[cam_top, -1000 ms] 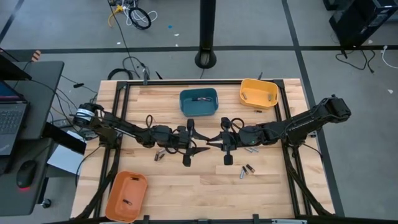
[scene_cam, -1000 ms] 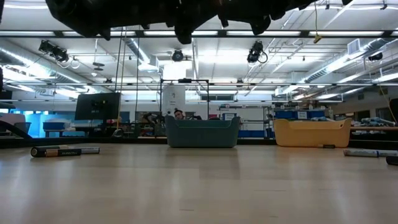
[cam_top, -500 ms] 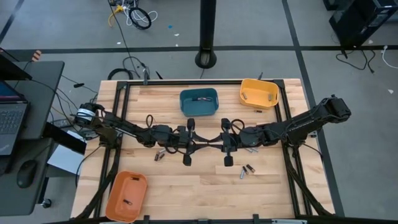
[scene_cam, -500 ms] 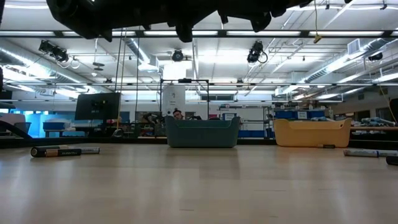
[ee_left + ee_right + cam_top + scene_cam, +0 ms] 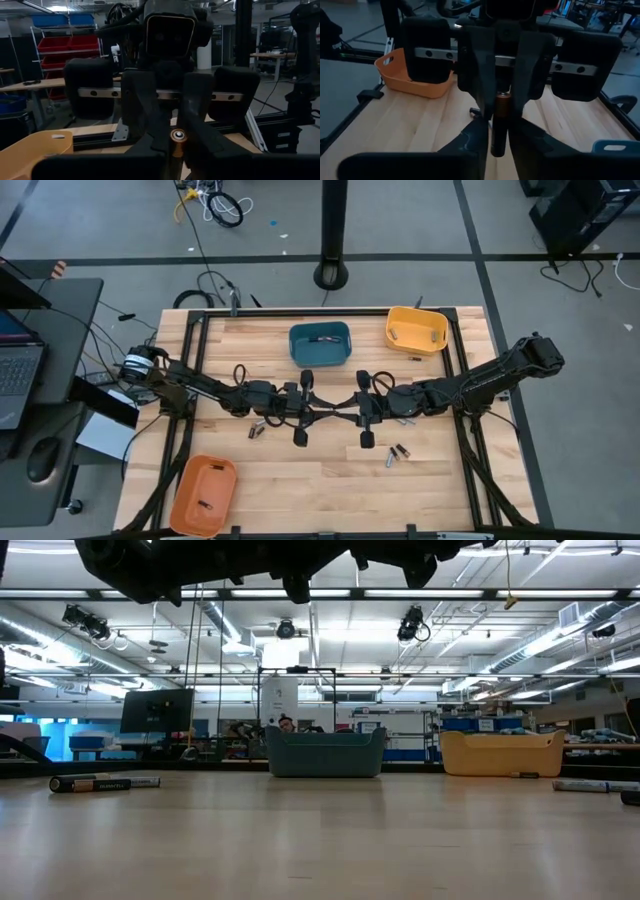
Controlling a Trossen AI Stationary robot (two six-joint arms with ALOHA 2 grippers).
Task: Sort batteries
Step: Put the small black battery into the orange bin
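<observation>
— Two claws meet mid-table; who has the battery (image 5: 499,117)?
— Left claw (image 5: 322,417) is pinched on one end, right claw (image 5: 343,417) barely parted around the other.
— Handling?
— Small, rigid, slick; pinch across the barrel, squarely between the pads.

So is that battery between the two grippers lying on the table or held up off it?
Held up. In the right wrist view the battery sits clamped in the left gripper, clear of the table; the right gripper faces it.

Wooden tabletop (image 5: 320,480) has three bins on it: blue bin (image 5: 320,344), yellow bin (image 5: 416,329), orange bin (image 5: 204,494), plus loose batteries (image 5: 397,453).
</observation>
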